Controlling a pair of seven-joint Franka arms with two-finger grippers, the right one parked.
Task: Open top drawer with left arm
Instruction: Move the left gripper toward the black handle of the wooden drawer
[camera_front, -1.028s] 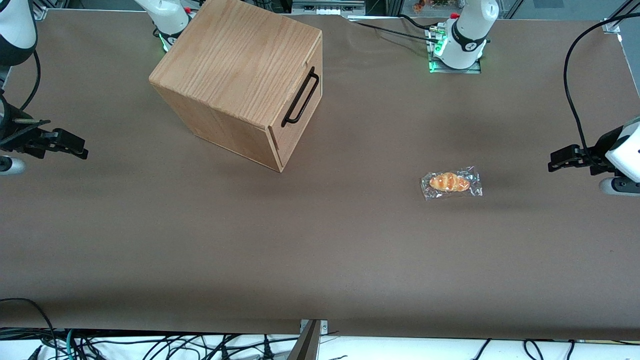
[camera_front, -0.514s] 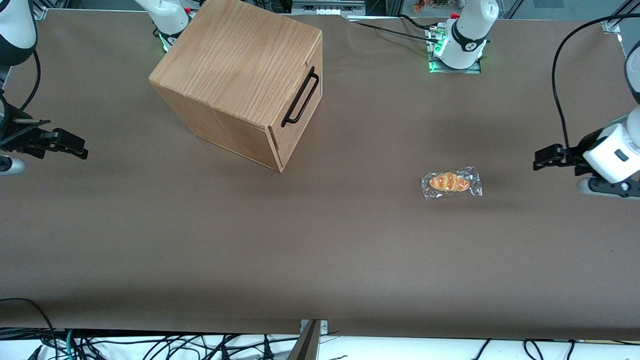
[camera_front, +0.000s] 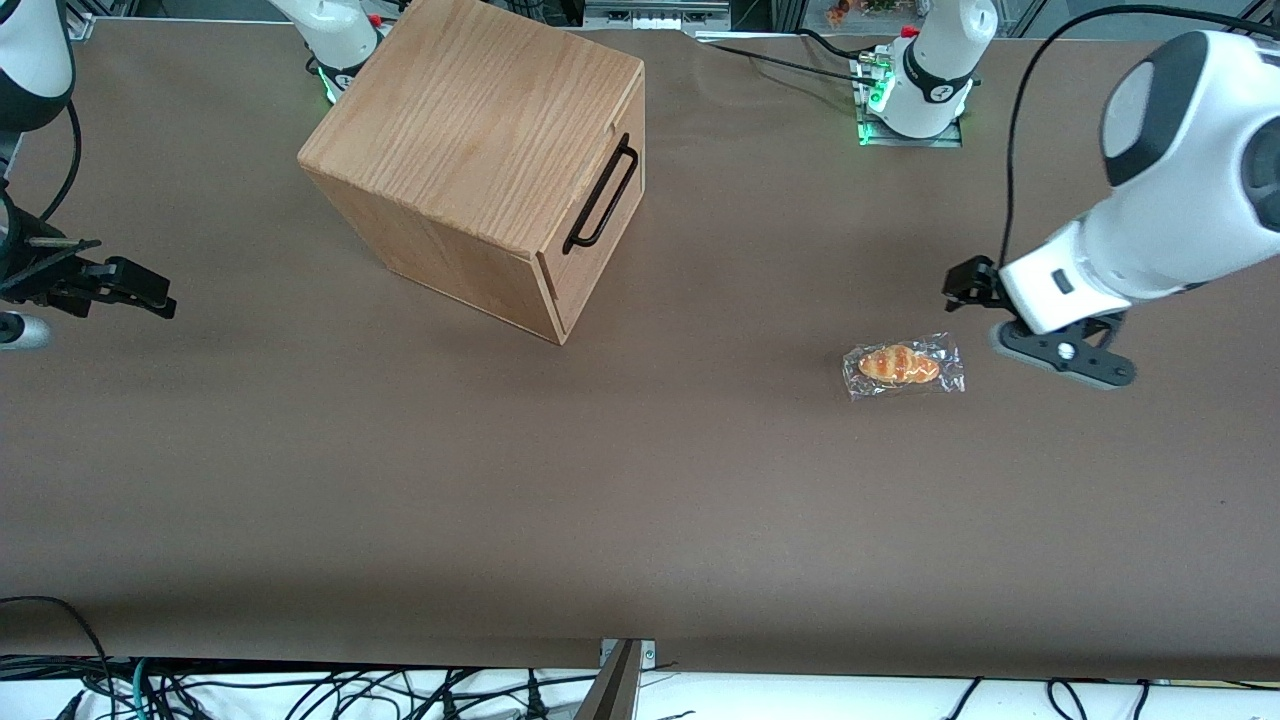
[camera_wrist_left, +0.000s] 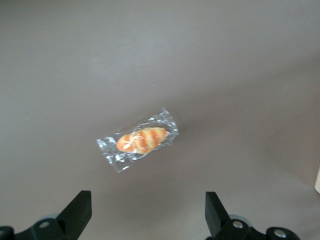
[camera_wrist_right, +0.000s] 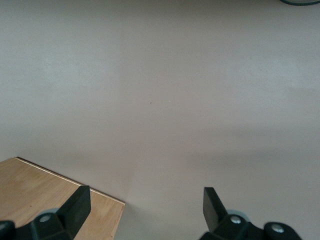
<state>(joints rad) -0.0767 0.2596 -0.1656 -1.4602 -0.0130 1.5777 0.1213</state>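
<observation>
Now left arm (camera_front: 1150, 240) nearer top drawer (camera_front: 598, 232) | gripper (camera_wrist_left: 147, 212) spread wide above wrapped roll (camera_wrist_left: 141, 139)

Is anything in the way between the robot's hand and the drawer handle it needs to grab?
Nothing visible blocks it. The gripper, fingers open, hangs above the table toward the working arm's end. Bare brown table lies between it and the top drawer. The wrapped bread roll lies nearer the front camera, off that path.

The top drawer (camera_front: 598, 237), light oak with a long black bar handle (camera_front: 601, 194), sits fully shut in its casing toward the parked arm's end of the table, while the bulky white left arm (camera_front: 1150, 240) hangs well apart from it with its gripper (camera_wrist_left: 146, 216) spread wide above the table.
</observation>
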